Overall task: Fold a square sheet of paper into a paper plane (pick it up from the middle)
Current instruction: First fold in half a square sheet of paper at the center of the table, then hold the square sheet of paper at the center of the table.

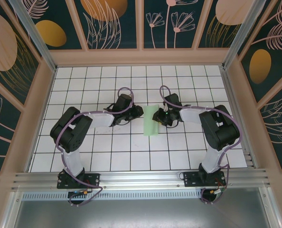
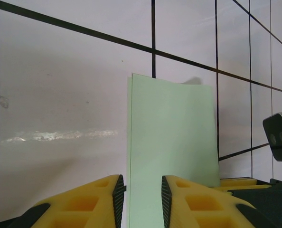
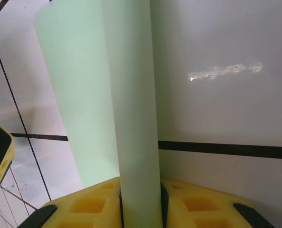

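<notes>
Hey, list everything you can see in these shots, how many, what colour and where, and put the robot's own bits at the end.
sheet of paper: one, pale green, folded to a narrow strip, mid-table between the two grippers.
table: one, white tiles with black grid lines, under everything.
walls: three sides, dark teal with orange and pink plant patterns, around the table.
rail: one, silver metal, along the near edge by the arm bases.
left arm, right arm: two, black and white, purple cables.
left gripper: one, yellow fingers apart, at the paper's edge.
right gripper: one, yellow fingers, a raised fold of paper between them.
</notes>
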`<move>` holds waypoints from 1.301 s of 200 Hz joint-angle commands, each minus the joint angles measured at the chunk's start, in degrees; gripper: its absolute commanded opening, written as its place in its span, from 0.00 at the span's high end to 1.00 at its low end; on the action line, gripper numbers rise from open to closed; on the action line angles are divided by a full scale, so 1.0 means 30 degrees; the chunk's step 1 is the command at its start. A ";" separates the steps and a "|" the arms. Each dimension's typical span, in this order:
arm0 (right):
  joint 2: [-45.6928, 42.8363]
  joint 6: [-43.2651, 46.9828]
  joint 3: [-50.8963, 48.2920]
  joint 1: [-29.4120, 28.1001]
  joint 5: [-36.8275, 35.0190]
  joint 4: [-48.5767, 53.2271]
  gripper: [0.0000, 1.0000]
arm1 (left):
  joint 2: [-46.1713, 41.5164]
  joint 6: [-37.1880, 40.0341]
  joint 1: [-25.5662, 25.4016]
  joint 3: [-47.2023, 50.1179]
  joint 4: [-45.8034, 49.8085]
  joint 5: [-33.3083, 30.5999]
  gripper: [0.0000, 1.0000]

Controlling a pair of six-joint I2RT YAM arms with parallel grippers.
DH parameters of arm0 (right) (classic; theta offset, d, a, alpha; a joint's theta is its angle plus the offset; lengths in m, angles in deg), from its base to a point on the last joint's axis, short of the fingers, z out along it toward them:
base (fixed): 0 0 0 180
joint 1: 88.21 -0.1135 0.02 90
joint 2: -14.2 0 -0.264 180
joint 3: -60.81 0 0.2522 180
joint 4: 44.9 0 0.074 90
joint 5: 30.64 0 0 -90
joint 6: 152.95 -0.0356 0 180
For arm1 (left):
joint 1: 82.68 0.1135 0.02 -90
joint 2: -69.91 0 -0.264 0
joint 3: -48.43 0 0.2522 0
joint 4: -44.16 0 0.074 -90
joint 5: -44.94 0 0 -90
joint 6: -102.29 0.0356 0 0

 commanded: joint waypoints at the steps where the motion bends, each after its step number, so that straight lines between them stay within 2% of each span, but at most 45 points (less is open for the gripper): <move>1: 0.1992 0.0059 -0.1115 0.0679 -0.3720 0.2911 0.73 | 0.0554 0.0363 0.0116 -0.0352 -0.1053 0.1425 0.71; 60: 0.1967 0.0374 -0.0976 0.0566 -0.3777 0.2933 0.72 | 0.1830 0.0468 -0.0149 -0.1423 -0.1416 0.3579 0.81; 162: 0.2623 0.0774 -0.0668 0.0269 -0.4188 0.3132 0.71 | 0.1684 0.0646 -0.0190 -0.1401 -0.0903 0.2681 0.84; 213: 0.2826 0.1105 -0.0670 0.0272 -0.4394 0.3197 0.70 | -0.0158 0.0866 0.0057 -0.0797 0.0320 -0.1026 0.84; 260: 0.3015 0.1420 -0.0623 0.0272 -0.4480 0.3197 0.70 | 0.0123 0.0598 0.0111 -0.0699 -0.0273 -0.0009 0.84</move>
